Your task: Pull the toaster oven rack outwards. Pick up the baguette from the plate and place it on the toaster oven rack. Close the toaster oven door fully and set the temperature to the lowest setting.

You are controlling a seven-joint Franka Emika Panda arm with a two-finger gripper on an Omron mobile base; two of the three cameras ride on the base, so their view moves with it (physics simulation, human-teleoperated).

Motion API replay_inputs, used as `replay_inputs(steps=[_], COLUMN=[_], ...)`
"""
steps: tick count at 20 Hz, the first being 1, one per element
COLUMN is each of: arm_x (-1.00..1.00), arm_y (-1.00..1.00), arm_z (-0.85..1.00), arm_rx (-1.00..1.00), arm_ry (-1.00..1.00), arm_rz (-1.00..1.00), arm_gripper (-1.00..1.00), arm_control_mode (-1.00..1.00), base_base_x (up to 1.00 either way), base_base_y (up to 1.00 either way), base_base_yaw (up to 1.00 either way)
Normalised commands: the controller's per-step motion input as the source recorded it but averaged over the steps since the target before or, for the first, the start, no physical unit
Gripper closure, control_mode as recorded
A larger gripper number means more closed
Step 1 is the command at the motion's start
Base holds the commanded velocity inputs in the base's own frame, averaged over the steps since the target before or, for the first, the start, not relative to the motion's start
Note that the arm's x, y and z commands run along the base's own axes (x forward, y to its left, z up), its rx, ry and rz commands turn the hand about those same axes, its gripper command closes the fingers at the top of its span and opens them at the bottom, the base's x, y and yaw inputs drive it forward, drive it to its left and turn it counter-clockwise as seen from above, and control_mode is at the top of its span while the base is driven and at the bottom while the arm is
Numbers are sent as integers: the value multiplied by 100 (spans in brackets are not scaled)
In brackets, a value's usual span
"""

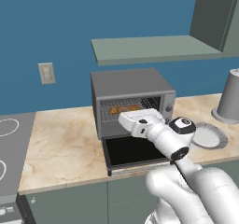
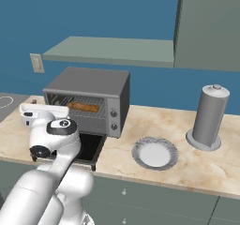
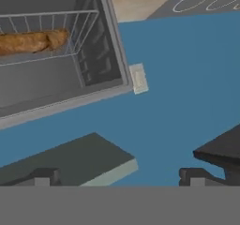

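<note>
The toaster oven (image 1: pixel 130 85) stands on the counter with its toaster oven door (image 1: pixel 135 152) folded down flat and open. Inside, the baguette (image 1: pixel 123 109) lies on the toaster oven rack (image 1: pixel 116 113). My white hand (image 1: pixel 140 121) hovers just in front of the cavity, above the door. In the rolled hand view the gripper (image 3: pixel 119 177) is open with nothing between its fingertips (image 3: pixel 44 177), and the baguette (image 3: pixel 33 41) rests on the wire rack (image 3: pixel 70 32) at the upper left. The plate (image 2: pixel 154 153) sits bare to the oven's right. Knobs (image 2: pixel 112 118) line the oven's right front.
A tall grey cylindrical container (image 2: pixel 208 116) stands right of the plate. A wall shelf (image 1: pixel 154 48) hangs above the oven, and a cabinet (image 2: pixel 211 27) is at the upper right. The stove top (image 1: pixel 9 143) lies left of the counter. A wall outlet (image 1: pixel 46 73) is on the blue wall.
</note>
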Motion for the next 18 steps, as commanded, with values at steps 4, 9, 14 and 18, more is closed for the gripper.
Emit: replay_inputs(steps=[4,9,14,18], arm_x=[0,-30,-57,-48], arm_y=[32,5,-1,-3], arm_z=[31,43,55,68], arm_rx=[16,24,32,35], arm_ry=[22,25,15,6], arm_rz=[52,53,43,43], arm_gripper=[-100,-100,-100,-100], arm_control_mode=[-100,-100,-100,-100], base_base_x=[0,0,0,0], base_base_y=[0,0,0,0], base_base_yaw=[0,0,0,0])
